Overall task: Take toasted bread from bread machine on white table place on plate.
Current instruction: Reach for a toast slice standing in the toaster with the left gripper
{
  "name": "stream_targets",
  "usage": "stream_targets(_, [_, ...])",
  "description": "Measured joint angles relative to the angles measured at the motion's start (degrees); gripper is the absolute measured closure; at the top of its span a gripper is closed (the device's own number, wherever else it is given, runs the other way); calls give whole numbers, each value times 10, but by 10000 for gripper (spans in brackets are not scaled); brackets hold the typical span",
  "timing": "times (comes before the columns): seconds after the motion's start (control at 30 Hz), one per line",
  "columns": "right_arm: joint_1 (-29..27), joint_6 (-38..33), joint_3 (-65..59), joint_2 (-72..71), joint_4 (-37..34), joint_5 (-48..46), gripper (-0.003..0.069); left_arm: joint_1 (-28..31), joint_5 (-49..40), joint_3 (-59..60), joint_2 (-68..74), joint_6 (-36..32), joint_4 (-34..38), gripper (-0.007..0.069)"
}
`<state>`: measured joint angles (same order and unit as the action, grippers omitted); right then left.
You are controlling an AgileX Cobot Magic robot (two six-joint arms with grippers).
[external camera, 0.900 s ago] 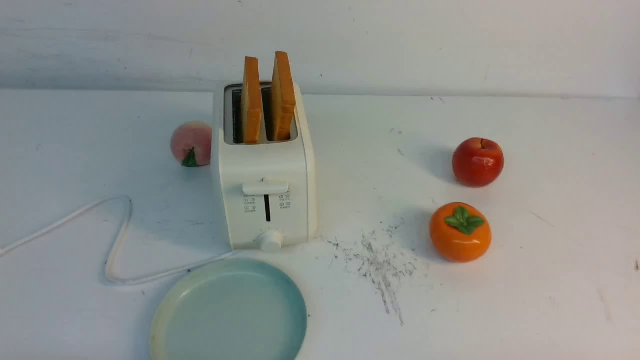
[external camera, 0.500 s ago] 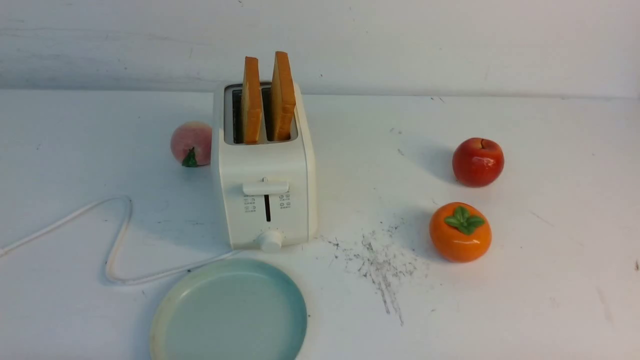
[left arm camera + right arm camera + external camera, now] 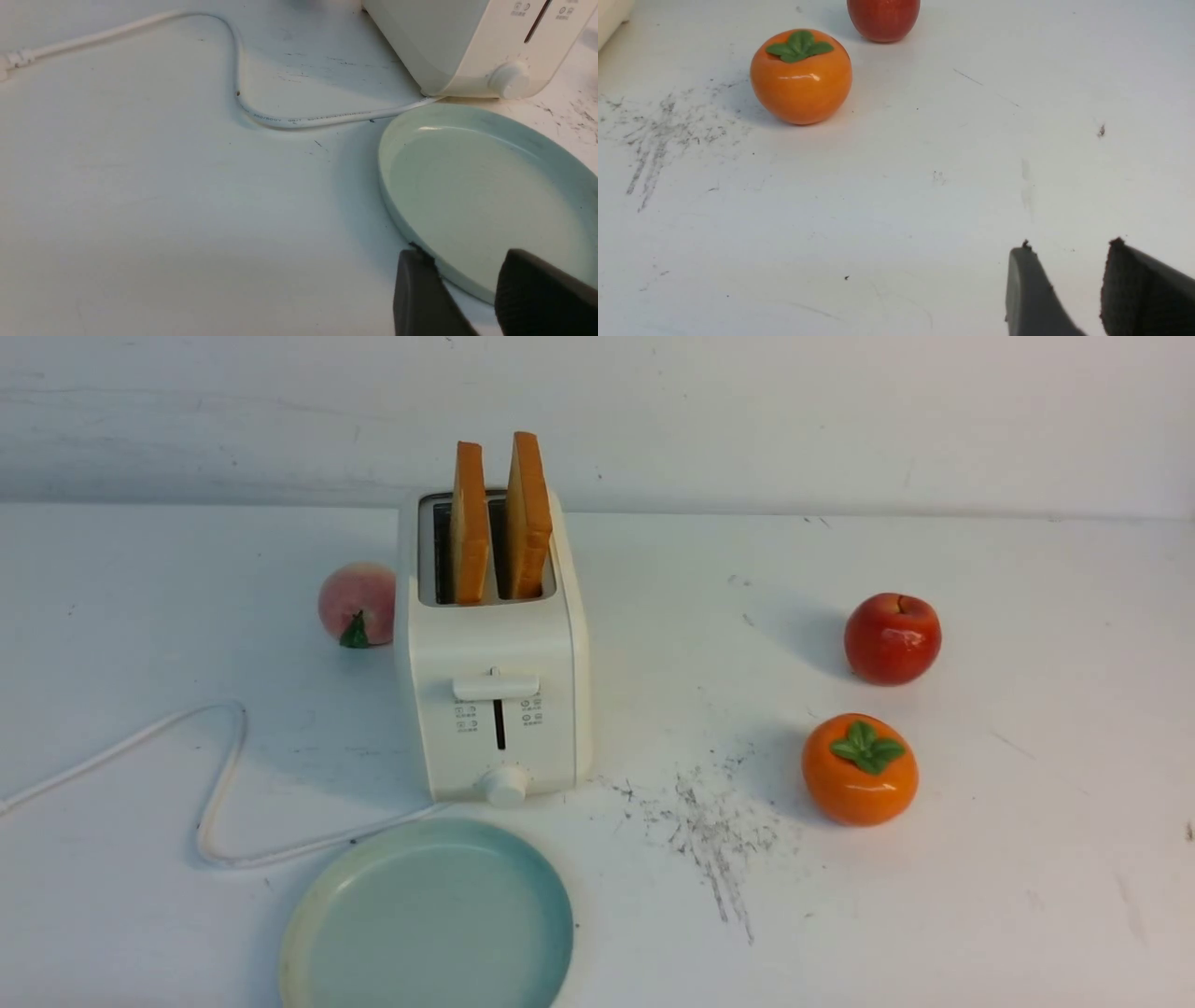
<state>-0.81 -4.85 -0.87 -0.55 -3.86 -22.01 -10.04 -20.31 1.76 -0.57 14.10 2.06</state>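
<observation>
Dark finger pairs of both grippers, from the wrist cameras.
The left gripper [image 3: 462, 263] has two black fingers [image 3: 420, 294] narrowing to blunt tips, one smooth with a ragged fleck at its tip, the other finely knurled. The right gripper [image 3: 1066, 252] looks alike: one smooth dark-grey finger, one with a black textured pad [image 3: 1143, 284], both tips slightly frayed.

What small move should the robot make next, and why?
Probably raise the left hand, open and empty by the plate, toward the toasted bread: both slices stand upright in the bread machine, and the plate is bare.
</observation>
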Motion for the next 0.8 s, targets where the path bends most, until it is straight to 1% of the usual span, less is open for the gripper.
stream_targets(0.1, [0,0,0,0,0,0,417,0,60,0,0,6,6,386])
stream_targets(0.17, [0,0,0,0,1,0,417,0,97,0,0,21,25,386])
stream_targets(0.2, [0,0,0,0,6,0,417,0,133,0,0,38,52,386])
stream_targets(0.23, [0,0,0,0,6,0,417,0,138,0,0,42,57,386])
stream_targets(0.3, [0,11,0,0,-3,2,417,0,198,0,0,98,121,386])
stream_targets(0.37, [0,32,-2,0,-40,16,417,0,234,0,0,139,163,386])
stream_targets(0.4, [0,49,-4,0,-73,32,417,0,246,0,0,156,186,386])
stream_targets(0.43, [1,53,-5,0,-85,39,417,0,251,0,0,160,193,386])
stream_targets(0.5, [3,88,-5,0,-158,84,417,0,267,0,0,173,223,386])
stream_targets(0.53, [3,88,-5,0,-164,89,417,0,270,0,0,174,223,386])
stream_targets(0.57, [4,104,-5,0,-207,117,417,0,278,0,0,176,234,386])
stream_targets(0.63, [5,113,-5,0,-263,150,417,0,285,0,0,180,242,386])
stream_targets(0.67, [5,113,-5,0,-267,153,417,0,285,0,0,180,244,386])
stream_targets(0.73, [5,113,-5,0,-301,178,417,0,286,0,0,180,248,386])
stream_targets(0.8, [5,112,-5,0,-312,192,417,0,286,0,0,180,249,386])
